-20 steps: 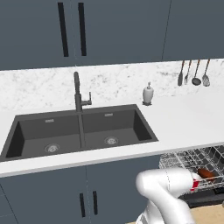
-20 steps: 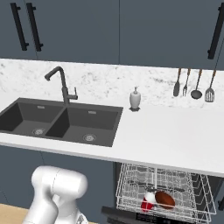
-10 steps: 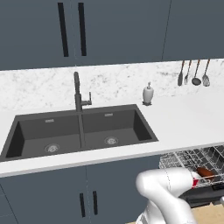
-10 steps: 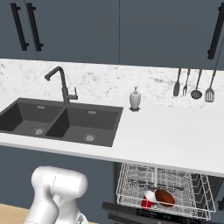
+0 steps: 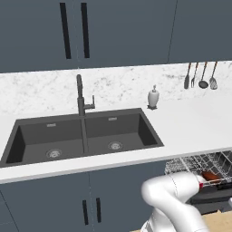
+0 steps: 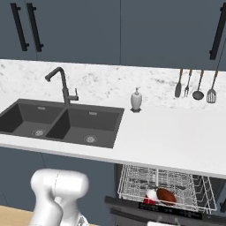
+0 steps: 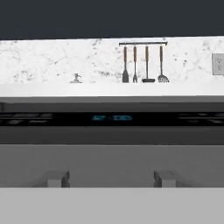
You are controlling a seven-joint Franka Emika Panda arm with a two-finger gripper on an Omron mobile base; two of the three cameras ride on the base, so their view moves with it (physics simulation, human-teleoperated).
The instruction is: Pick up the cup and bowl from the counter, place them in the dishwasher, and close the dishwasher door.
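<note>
The dishwasher (image 6: 165, 185) stands open under the counter (image 6: 176, 141), its wire rack (image 6: 194, 187) pulled out. The red-and-white cup (image 6: 150, 196) and the reddish-brown bowl (image 6: 167, 195) lie side by side at the rack's front; the bowl (image 5: 209, 175) also peeks past my arm in the left base view. The dark dishwasher door (image 6: 154, 211) is raised in front of the rack. In the hand view its lit control strip (image 7: 109, 118) and grey face (image 7: 109, 153) are very close. My gripper (image 7: 109, 179) is open against that face, fingertips (image 7: 54, 178) wide apart, holding nothing.
A dark double sink (image 6: 57, 121) with a black faucet (image 6: 64, 86) lies left of the dishwasher. A white soap bottle (image 6: 136, 99) stands at the counter's back, and several utensils (image 6: 194, 86) hang on the wall. Blue-grey cabinets (image 5: 90, 204) flank the dishwasher.
The door's dark edge has come up slightly in front of the rack, and the cup and bowl sit a little higher in the right base view.
</note>
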